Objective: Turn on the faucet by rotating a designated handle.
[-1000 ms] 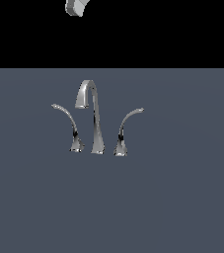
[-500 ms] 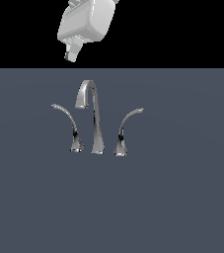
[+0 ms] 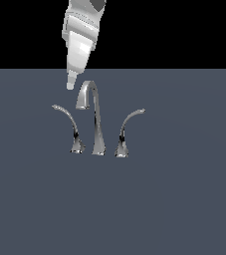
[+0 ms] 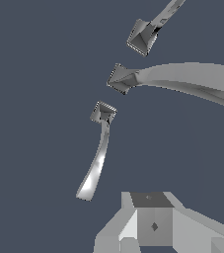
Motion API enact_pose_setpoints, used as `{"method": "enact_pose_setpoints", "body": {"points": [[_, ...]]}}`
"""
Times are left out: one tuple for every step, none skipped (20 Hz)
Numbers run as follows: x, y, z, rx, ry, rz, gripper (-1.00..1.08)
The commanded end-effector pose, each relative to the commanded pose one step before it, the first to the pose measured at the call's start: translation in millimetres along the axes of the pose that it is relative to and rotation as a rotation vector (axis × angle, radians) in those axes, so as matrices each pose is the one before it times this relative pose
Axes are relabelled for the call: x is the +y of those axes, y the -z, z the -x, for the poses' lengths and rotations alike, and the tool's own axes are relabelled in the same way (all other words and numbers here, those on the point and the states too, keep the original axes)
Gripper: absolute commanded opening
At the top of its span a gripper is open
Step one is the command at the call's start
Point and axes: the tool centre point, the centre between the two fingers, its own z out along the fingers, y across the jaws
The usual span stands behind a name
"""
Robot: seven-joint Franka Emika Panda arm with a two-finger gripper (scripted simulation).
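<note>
Though plainly in view, cannot tell how the jaws stand: from the exterior camera, a single narrow tip, either pressed together or one finger lined up behind the other; from the wrist camera, only the blocky pale housing, no fingers resolved. Holding nothing, touching nothing.

Gripper (image 3: 70, 83): pointed steeply downward, tip hanging just above and beside the arched top of the spout (image 3: 95, 119), on the exterior view's left of it, and above the thin outer end of the handle (image 3: 68, 127). Clear air between tip and chrome.

Handle: slender curved lever on the exterior view's left of the faucet (image 3: 98, 144), small flared base planted on the grey surface (image 3: 184, 209) just beside the spout's foot, tip arching away toward the exterior view's left. Seen from the wrist as a bright strip running from its square base toward the gripper housing, its free end near that housing. Mirror-image lever (image 3: 127, 130) on the far side of the spout, well apart from the gripper.

Change over the last second: from a sliver at the upper edge of the exterior view, to a bulkier form half a second ago, to the present low position near the spout's crown. Faucet pieces unmoved throughout.

Meaning for the task: approach nearly complete, contact not yet made, no rotation begun. Probably calls next for a short further descent beside the lever's free end, then a sideways push around its base. Main risk: clipping the spout, so close alongside.
</note>
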Motion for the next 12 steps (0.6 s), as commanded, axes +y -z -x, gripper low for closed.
{"method": "enact_pose_setpoints", "body": {"points": [[-11.66, -14.62, -2.91, 0.03178, -0.07571, -0.00361, -1.0], [-4.45, -5.36, -0.62, 0.01433, -0.02868, -0.00283, -1.0], [-4.41, -5.14, -0.37, 0.01496, -0.02818, -0.00377, -1.0], [-4.36, -4.91, -0.1, 0.01551, -0.02763, -0.00476, -1.0], [-4.3, -4.67, 0.18, 0.01599, -0.02708, -0.00579, -1.0], [-4.24, -4.41, 0.46, 0.01639, -0.0265, -0.00686, -1.0], [-4.17, -4.14, 0.74, 0.01671, -0.0259, -0.00795, -1.0], [-4.04, -3.81, 1.02, 0.01671, -0.02492, -0.00894, -1.0], [-3.77, -3.37, 1.25, 0.01605, -0.02316, -0.00955, -1.0], [-3.49, -2.95, 1.43, 0.01524, -0.02137, -0.00997, -1.0], [-3.22, -2.56, 1.57, 0.01437, -0.01968, -0.01025, -1.0], [-2.96, -2.2, 1.68, 0.01345, -0.01805, -0.01038, -1.0]]}}
